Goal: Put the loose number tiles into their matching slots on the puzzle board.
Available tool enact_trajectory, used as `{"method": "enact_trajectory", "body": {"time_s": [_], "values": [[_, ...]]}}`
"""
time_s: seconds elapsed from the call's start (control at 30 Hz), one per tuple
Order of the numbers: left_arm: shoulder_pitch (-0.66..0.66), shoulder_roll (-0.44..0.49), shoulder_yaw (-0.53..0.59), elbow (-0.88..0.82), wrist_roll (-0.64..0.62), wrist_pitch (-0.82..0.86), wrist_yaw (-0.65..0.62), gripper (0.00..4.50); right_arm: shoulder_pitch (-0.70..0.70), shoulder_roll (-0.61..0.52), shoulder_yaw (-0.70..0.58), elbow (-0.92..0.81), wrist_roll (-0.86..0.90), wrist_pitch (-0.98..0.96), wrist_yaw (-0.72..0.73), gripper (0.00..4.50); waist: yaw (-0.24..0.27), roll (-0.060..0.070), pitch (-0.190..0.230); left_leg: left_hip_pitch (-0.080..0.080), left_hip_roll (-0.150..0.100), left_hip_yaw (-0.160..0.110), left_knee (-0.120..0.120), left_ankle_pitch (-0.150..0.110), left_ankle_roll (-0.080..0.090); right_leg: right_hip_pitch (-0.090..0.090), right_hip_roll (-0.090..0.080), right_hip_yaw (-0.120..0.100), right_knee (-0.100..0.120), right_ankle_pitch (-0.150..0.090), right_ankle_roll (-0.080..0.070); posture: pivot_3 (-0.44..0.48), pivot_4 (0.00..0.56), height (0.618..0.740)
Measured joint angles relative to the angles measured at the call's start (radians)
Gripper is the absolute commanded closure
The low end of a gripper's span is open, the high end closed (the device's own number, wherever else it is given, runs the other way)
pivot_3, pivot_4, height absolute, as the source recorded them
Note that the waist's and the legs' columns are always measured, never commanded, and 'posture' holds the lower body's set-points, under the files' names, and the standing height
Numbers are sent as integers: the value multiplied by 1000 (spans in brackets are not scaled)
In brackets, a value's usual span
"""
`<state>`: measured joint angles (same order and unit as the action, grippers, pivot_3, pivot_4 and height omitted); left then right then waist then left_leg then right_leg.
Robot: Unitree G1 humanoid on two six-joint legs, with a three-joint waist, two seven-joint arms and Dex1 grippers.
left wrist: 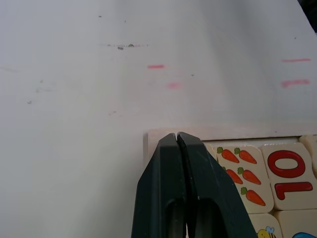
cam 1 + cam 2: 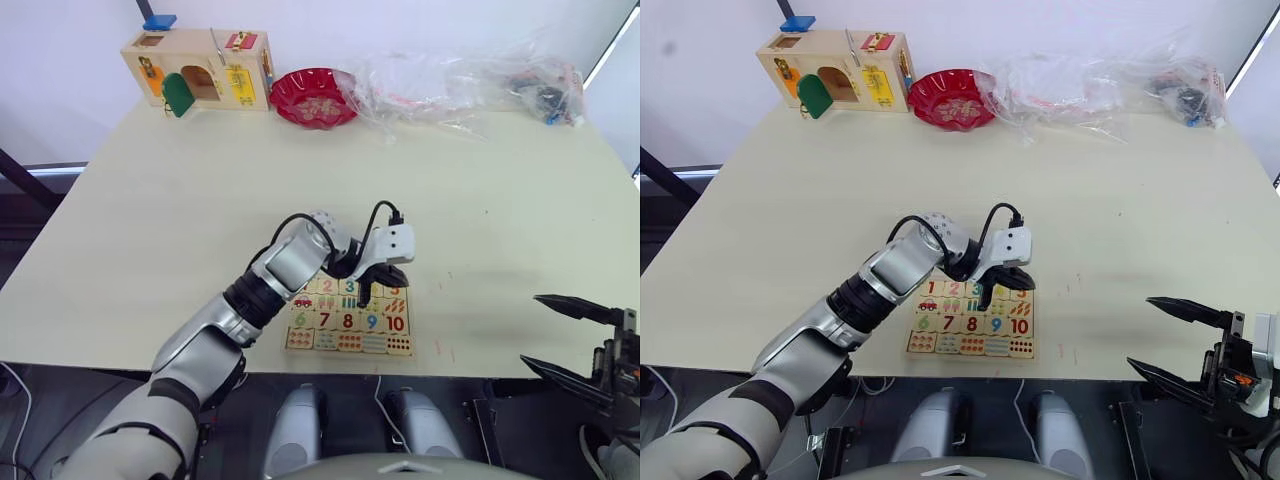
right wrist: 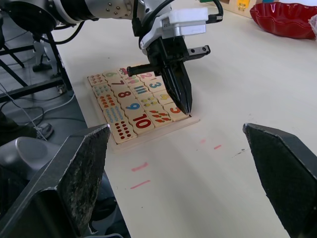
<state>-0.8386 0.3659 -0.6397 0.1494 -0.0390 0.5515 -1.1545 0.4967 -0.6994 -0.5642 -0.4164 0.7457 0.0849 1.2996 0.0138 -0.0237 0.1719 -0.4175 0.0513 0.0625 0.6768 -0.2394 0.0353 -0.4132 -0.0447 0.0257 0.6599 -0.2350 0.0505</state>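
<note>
**Bright, even light and soft shadows**

Diffuse light fills the scene. The pale table point(image 2: 480, 210) reads almost washed out in the left wrist view. Faint shadows lie beside the left gripper point(image 3: 184, 101) on the puzzle board point(image 3: 148, 136). The clear plastic bags point(image 2: 450, 85) glint. The right gripper's fingers point(image 3: 74, 173) loom dark.

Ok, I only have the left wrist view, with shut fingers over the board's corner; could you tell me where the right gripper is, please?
Observer: The right gripper hangs open at the table's near edge, well to the right of the puzzle board.
Operator: Thanks. Which tile are the left fingertips at?
Observer: The left gripper points down beside the red 5 tile, at the end of the numeral row.
Operator: Are other low numbers seated?
Observer: The red 2 tile and green 3 tile sit in that row.
</note>
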Motion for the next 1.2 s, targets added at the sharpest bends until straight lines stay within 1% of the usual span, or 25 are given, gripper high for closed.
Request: {"method": "enact_trajectory", "body": {"time_s": [0.4,0.57,0.63,0.7,0.8,0.87,0.93,1.0,1.1,1.2], "values": [[58,46,15,-65,17,-33,-13,4437,-2,0,6,0,0,3,1,0,-1,0,-1,2,0,0,0,0,0,1,0,0,0,0,0,0,150,740],[89,54,51,-85,4,-11,-3,4437,-16,-1,18,2,0,3,3,0,-2,1,-1,2,1,0,0,0,0,1,0,0,0,0,0,0,150,740],[126,61,105,-108,-32,38,10,4437,-28,-2,31,2,-1,5,1,0,-5,1,-1,2,1,0,0,0,0,1,0,0,1,0,0,0,150,740],[170,81,190,-145,-87,83,24,4437,-37,-1,44,2,-1,13,-8,0,-6,1,-1,1,2,0,0,0,0,0,0,0,1,0,0,0,150,740],[229,117,370,-255,-203,132,39,4437,-73,19,66,1,1,26,-49,0,-4,1,-1,1,2,0,0,0,0,0,0,0,1,0,-1,0,150,740],[272,122,463,-317,-273,152,51,4437,-95,42,92,-5,2,33,-83,0,-2,1,-1,2,2,0,0,0,0,1,0,0,1,0,0,0,150,740],[348,117,549,-363,-338,163,78,4437,-116,62,125,-13,-8,37,-120,0,-2,1,-1,2,2,0,0,0,0,1,-1,0,1,0,0,0,150,740],[442,108,627,-392,-359,142,135,4437,-135,75,163,-24,-38,40,-157,0,-3,1,-1,2,2,0,0,0,0,1,0,0,1,0,-1,0,150,740],[536,109,719,-423,-379,113,203,4437,-178,100,209,-25,-98,23,-211,0,-2,1,-1,2,2,1,0,0,0,1,0,-1,1,0,0,0,150,740],[626,113,791,-465,-410,99,241,4437,-216,114,252,-10,-132,22,-249,0,1,1,-1,2,2,1,0,0,0,1,-1,-1,1,0,-1,0,150,740]]}}
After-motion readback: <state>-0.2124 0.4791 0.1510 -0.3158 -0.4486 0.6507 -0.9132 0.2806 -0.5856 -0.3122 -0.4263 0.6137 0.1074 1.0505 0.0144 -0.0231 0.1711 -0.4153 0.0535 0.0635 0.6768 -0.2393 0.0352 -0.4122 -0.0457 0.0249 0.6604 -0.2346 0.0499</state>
